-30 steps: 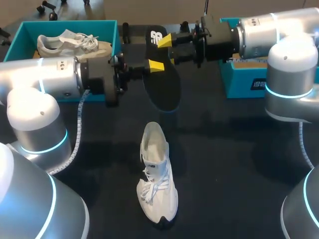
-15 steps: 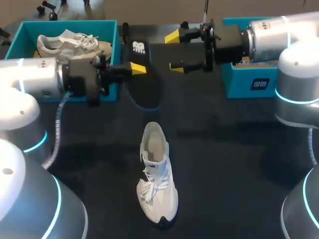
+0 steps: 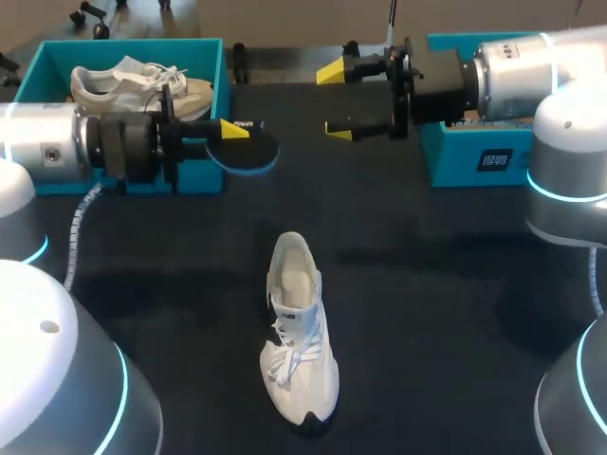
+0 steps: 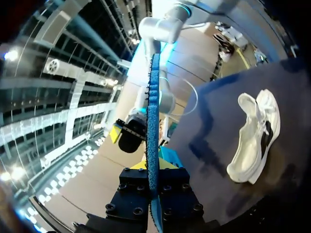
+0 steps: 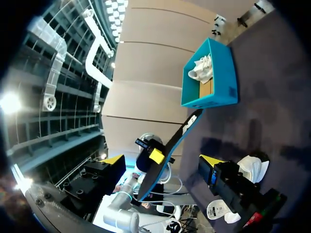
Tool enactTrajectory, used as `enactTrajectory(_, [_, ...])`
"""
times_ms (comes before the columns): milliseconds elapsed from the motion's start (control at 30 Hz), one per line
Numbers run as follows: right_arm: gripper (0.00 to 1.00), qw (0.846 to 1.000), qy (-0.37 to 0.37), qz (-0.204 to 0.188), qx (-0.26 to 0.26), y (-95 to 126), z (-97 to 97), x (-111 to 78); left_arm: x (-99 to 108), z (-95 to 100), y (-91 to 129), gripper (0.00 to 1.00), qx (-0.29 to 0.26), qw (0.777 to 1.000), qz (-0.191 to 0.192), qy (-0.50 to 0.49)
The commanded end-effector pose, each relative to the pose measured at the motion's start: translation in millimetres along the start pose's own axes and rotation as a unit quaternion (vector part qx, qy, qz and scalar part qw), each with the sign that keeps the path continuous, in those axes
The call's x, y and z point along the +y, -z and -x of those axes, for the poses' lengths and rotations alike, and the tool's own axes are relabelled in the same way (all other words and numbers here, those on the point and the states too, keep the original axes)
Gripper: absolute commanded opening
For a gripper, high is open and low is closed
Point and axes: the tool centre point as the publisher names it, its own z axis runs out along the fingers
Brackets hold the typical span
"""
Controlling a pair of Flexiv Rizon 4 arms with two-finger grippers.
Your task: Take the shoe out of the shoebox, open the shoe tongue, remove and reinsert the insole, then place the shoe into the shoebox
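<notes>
Since 1 second ago the left gripper [image 3: 229, 136] has carried the black insole [image 3: 248, 152] leftward, while the right gripper [image 3: 338, 100] has let go and backed away, fingers spread wide. The left gripper pinches the insole near its middle, just beside the teal shoebox [image 3: 220, 66], which holds a spare sneaker [image 3: 142, 81]. The white sneaker [image 3: 299, 341] lies on the table [image 3: 427, 284], well apart. The insole looks light and floppy, so it is probably best held near its stiffer heel.

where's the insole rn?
Head view, left of centre: the insole is clamped in the left gripper, beside the teal shoebox's right wall, beyond the white shoe.
</notes>
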Motion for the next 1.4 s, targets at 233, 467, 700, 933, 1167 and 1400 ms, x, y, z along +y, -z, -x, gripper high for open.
enactTrajectory(233, [1.00,1.000,-0.001,0.000,-0.003,-1,-1.0,-0.5,2,1.0,1,0.00,-0.015,0.984,-0.033,0.172])
enactTrajectory(467, [1.00,1.000,-0.001,0.000,-0.003,-1,-1.0,-0.5,15,11.2,6,0.00,0.003,0.941,-0.049,0.335])
enactTrajectory(700, [1.00,1.000,-0.001,0.000,-0.003,-1,-1.0,-0.5,27,22.6,16,0.00,-0.029,0.910,-0.007,0.414])
enactTrajectory(933, [1.00,1.000,-0.001,0.000,-0.003,-1,-1.0,-0.5,33,25.1,27,0.00,-0.040,0.893,0.019,0.448])
enactTrajectory(1167, [1.00,1.000,-0.001,0.000,-0.003,-1,-1.0,-0.5,22,26.2,20,0.00,0.018,0.822,-0.020,0.569])
enactTrajectory(1400, [1.00,1.000,-0.001,0.000,-0.003,-1,-1.0,-0.5,4,19.1,12,0.00,0.059,0.746,-0.041,0.662])
